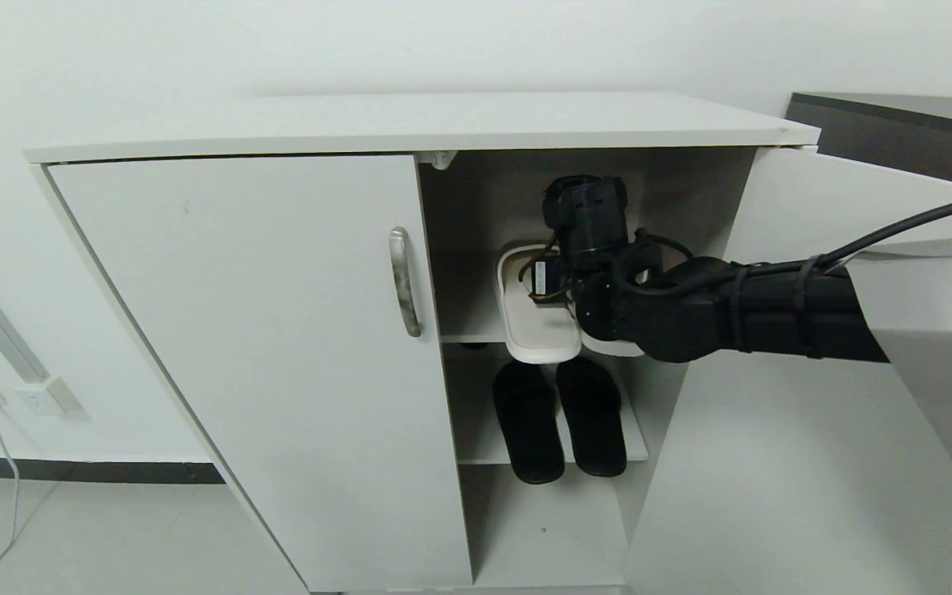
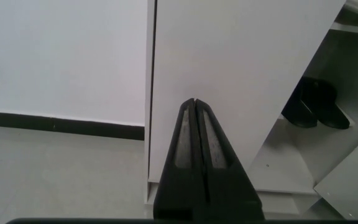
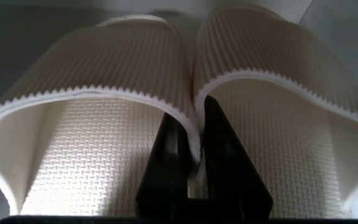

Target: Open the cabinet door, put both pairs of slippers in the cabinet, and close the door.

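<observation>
2 cream slippers [image 3: 123,62], ribbed, zigzag-edged, side-by-side

**No writing legible at the shoe cabinet**
No text, number, brand or sign can be read on the white cabinet [image 1: 228,330], on the ribbed cream slippers [image 3: 104,124] on its upper shelf, or on the black slippers [image 1: 559,417] on the shelf below. A small pale patch [image 1: 537,281] on the right arm [image 1: 757,318] near its wrist may be a label, but it is too small to make out.
</observation>
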Controlling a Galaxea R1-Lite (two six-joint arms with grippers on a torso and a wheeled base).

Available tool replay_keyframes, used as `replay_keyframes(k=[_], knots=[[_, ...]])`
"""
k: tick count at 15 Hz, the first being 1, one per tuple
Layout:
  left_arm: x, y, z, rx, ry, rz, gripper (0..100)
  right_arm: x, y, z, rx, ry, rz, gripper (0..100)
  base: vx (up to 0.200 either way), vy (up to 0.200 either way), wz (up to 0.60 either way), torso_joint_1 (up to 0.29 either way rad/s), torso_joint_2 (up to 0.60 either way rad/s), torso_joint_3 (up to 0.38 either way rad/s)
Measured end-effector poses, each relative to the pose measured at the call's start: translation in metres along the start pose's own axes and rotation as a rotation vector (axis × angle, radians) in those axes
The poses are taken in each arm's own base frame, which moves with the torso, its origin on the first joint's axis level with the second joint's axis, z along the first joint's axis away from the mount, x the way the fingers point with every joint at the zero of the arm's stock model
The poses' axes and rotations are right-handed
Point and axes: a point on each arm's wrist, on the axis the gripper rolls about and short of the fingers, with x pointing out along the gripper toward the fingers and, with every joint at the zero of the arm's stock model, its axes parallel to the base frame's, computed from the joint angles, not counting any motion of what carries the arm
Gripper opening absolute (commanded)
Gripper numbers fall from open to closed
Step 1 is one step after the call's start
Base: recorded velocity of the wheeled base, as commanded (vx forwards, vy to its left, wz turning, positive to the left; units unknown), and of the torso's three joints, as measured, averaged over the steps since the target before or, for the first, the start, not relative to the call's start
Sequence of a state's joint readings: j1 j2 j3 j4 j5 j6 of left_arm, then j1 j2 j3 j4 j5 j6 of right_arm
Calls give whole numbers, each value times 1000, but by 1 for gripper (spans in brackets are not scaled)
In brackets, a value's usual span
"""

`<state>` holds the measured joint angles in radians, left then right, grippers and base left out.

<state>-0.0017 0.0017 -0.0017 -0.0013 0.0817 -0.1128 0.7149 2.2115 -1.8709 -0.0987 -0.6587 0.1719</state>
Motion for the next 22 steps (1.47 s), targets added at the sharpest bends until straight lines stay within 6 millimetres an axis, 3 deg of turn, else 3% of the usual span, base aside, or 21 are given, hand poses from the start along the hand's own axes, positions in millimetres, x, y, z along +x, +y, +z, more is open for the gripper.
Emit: replay_keyframes(k=[3,9,22], knots=[[0,0,0,0,0,0,0,7,-1,7,13,-14,-10,0,0,0,0,0,0,0],[0,0,0,0,0,1,0,20,-3,3,16,-10,0,0,0,0,0,0,0,0],[0,0,0,0,0,1,0,29,-6,-2,-5,4,24,0,0,0,0,0,0,0]])
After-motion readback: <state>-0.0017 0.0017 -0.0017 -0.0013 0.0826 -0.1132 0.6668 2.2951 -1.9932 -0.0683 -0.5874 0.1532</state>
